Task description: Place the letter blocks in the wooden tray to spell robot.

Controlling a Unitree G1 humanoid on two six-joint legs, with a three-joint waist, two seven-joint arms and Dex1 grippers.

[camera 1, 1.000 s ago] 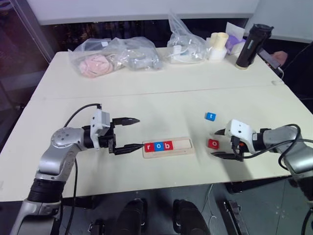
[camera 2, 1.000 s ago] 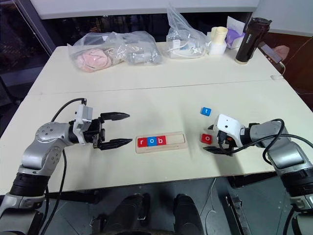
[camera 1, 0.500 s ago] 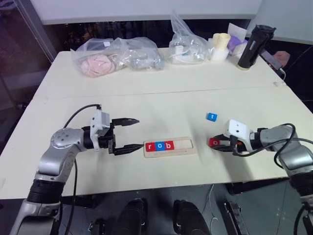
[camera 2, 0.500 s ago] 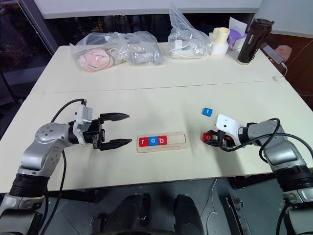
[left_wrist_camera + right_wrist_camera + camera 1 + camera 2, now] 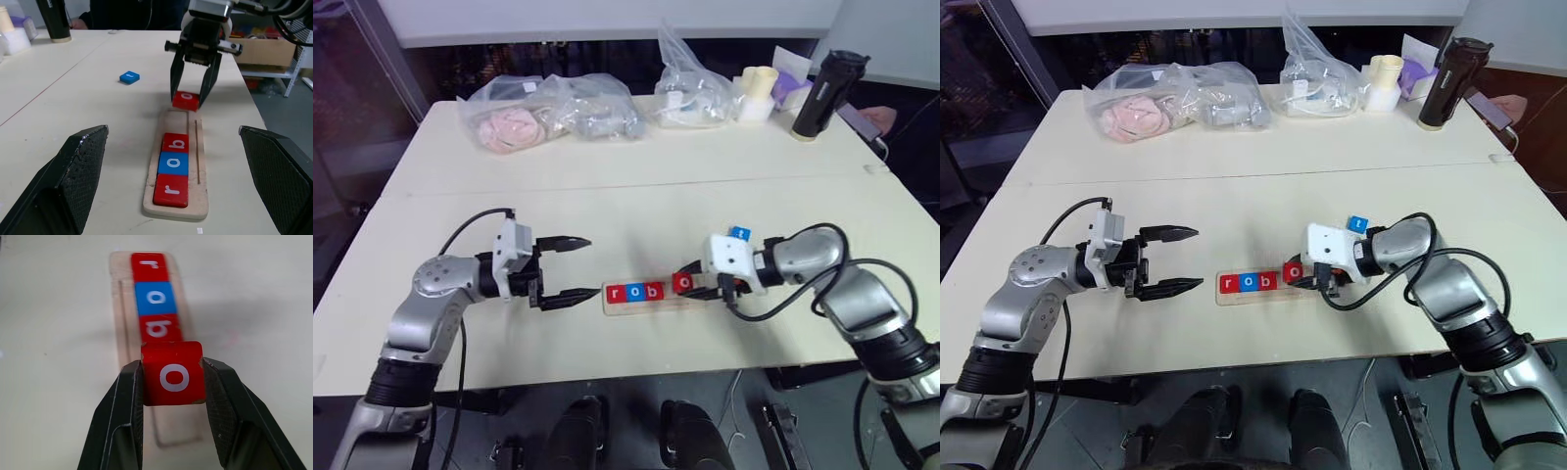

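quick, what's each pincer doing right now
Left pincer: open, holding nothing.
Right pincer: shut on the red o block, above the wooden tray.

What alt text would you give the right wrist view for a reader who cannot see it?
The right gripper holds a red o block between its two black fingers, above the open end of the wooden tray. Beyond it, a red r block, a blue o block and a red b block already sit in a row in the tray on the pale table.
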